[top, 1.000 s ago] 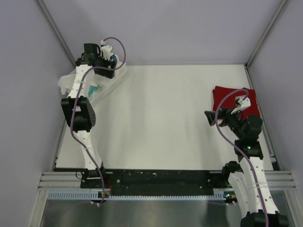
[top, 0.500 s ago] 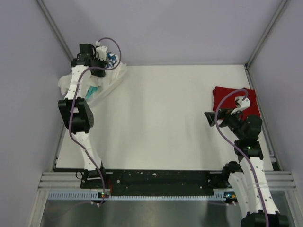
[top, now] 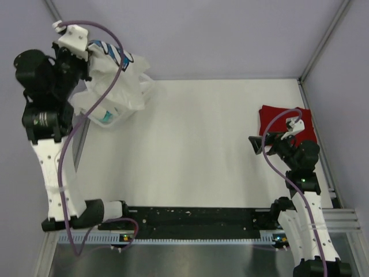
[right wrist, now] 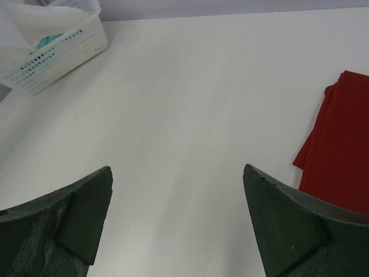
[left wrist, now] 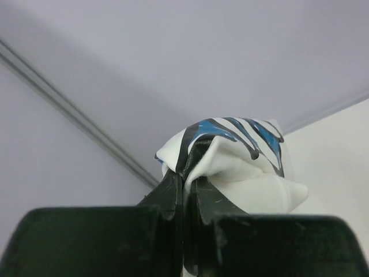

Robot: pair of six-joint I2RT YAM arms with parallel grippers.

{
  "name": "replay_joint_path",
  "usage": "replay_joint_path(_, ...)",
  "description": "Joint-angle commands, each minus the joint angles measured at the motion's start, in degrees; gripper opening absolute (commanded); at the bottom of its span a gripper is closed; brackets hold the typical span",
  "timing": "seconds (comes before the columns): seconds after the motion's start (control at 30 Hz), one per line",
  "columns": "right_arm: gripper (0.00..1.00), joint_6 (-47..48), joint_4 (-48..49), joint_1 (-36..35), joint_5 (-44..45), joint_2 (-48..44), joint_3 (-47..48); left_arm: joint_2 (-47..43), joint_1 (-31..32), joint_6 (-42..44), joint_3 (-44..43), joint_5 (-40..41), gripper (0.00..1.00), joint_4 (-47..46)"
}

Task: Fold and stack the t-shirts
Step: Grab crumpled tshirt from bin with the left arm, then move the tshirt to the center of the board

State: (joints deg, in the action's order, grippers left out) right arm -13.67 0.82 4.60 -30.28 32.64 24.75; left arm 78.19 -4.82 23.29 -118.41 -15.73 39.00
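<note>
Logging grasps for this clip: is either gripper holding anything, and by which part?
The left gripper pinches the white t-shirt by a bunched fold of its blue-printed part. The right gripper is open and empty.

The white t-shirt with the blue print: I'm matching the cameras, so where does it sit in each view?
Top external: the white t-shirt hangs at upper left from the left gripper.
Left wrist: centre, pinched in that gripper.
Right wrist: white cloth above the basket, top-left corner; cannot tell whether it is this shirt.
Shared landmark: the white table.
</note>
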Motion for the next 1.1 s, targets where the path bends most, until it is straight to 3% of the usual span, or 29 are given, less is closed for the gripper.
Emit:
replay_joint_path(0.0,0.93,-0.4,3.0,-0.4,-2.7,-0.6,1.4,-7.1,1.8,0.3,1.2,-16.8,0.00,2.3)
replay_joint_path(0.07,0.93,-0.6,3.0,-0.4,-3.5,-0.6,1.7,-7.1,3.1,-3.0,-0.7,-24.5,0.00,7.5)
replay_joint_path(0.13,0.93,-0.9,3.0,-0.4,-4.3,-0.6,2.1,-7.6,7.5,-5.8,2.9,-29.1,0.00,9.2)
replay_joint_path(0.3,0.93,-3.1,3.7,-0.4,-6.7,-0.1,3.0,-8.0,27.2,-5.7,19.7,-20.1,0.00,6.4)
replay_joint_path(0.4,0.93,-4.8,3.1,-0.4,-7.9,0.5,4.1,-2.9,34.7,-6.5,26.2,-18.9,0.00,4.1)
replay_joint_path(0.43,0.93,-5.1,2.7,-0.4,-8.2,0.9,4.4,0.2,36.5,-6.4,26.5,-19.0,0.01,4.1)
replay_joint_path(0.47,0.93,-5.6,2.2,-0.4,-8.6,1.3,4.9,3.4,37.6,-6.2,26.2,-18.9,0.10,4.5)
replay_joint_path(0.53,0.90,-6.5,0.5,-0.5,-9.8,2.2,5.7,9.7,37.6,-4.8,23.9,-20.2,0.33,6.6)
replay_joint_path(0.6,0.88,-6.7,-2.6,-1.3,-10.5,3.2,6.8,15.0,37.3,-3.2,18.7,-17.6,0.50,13.6)
replay_joint_path(0.67,0.86,-6.1,-6.5,-3.4,-8.8,3.9,7.9,17.7,36.3,-2.0,15.6,-16.6,0.55,17.3)
replay_joint_path(0.77,0.84,-5.4,-12.1,-10.3,-0.9,4.4,8.7,13.8,32.9,-0.4,19.9,-16.5,0.62,17.3)
replay_joint_path(0.87,0.81,-6.5,-13.8,-17.8,9.0,5.8,8.1,6.7,29.2,3.8,28.6,-15.4,0.71,16.8)
replay_joint_path(1.0,0.78,-8.0,-12.2,-32.8,24.0,12.0,10.2,-3.2,27.6,11.5,45.1,-11.9,0.67,19.8)
replay_joint_path(1.07,0.78,-5.8,-12.7,-40.3,31.9,18.8,15.6,-8.3,27.7,15.2,52.5,-11.9,0.65,22.2)
